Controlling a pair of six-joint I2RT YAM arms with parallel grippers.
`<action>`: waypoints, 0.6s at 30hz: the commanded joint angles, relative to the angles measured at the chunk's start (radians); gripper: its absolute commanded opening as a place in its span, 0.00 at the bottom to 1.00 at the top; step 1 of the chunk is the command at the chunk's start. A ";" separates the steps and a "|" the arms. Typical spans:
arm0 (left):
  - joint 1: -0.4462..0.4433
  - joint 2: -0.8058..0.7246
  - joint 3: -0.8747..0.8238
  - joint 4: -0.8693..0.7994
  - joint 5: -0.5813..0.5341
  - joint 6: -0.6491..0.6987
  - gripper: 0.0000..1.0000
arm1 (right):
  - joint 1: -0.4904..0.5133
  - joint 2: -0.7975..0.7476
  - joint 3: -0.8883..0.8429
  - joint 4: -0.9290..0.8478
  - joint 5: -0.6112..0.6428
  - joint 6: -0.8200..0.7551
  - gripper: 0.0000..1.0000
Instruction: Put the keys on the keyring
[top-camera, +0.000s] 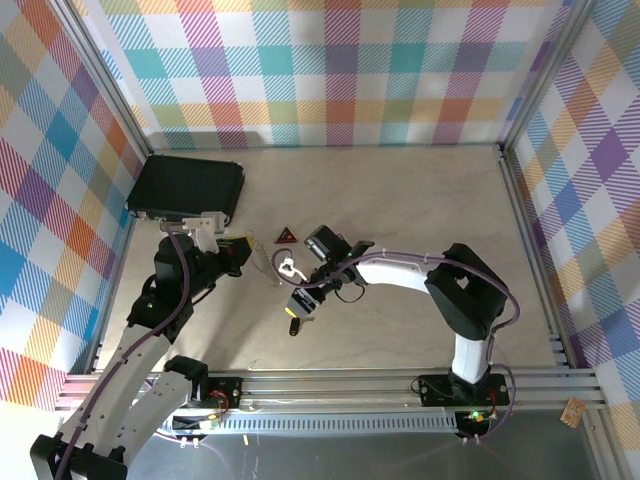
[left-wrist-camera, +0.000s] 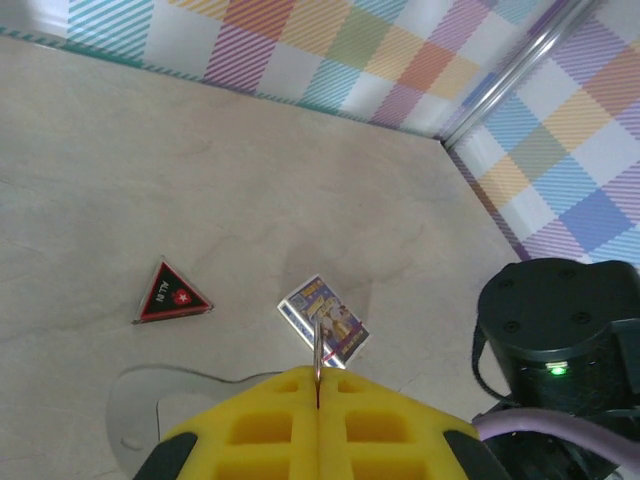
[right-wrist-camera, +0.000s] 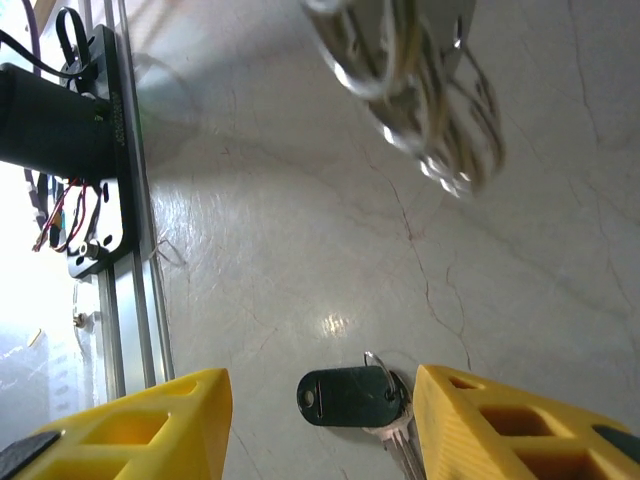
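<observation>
My left gripper is shut on the keyring, whose thin silvery wire sticks up edge-on from between the yellow fingers. From above, the left gripper holds the keyring near the table's middle. In the right wrist view the keyring hangs blurred at the top, its bumpy metal pieces showing. The key lies flat on the table, black head to the left, silvery blade toward the bottom edge. My right gripper stands open, one finger on each side of the key. From above, the right gripper hovers just over the key.
A red-and-black triangle and a small purple card lie on the table beyond the left fingers. A black case sits at the back left. Frame rails run along the near edge. Checked walls enclose the table.
</observation>
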 joint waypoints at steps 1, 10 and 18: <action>0.025 -0.004 -0.020 0.078 0.036 -0.035 0.00 | -0.003 0.046 0.054 -0.108 -0.059 -0.100 0.51; 0.061 -0.011 -0.026 0.085 0.030 -0.041 0.00 | -0.003 0.131 0.119 -0.180 -0.056 -0.152 0.49; 0.069 -0.019 -0.034 0.089 0.023 -0.045 0.00 | -0.002 0.174 0.146 -0.202 -0.053 -0.173 0.44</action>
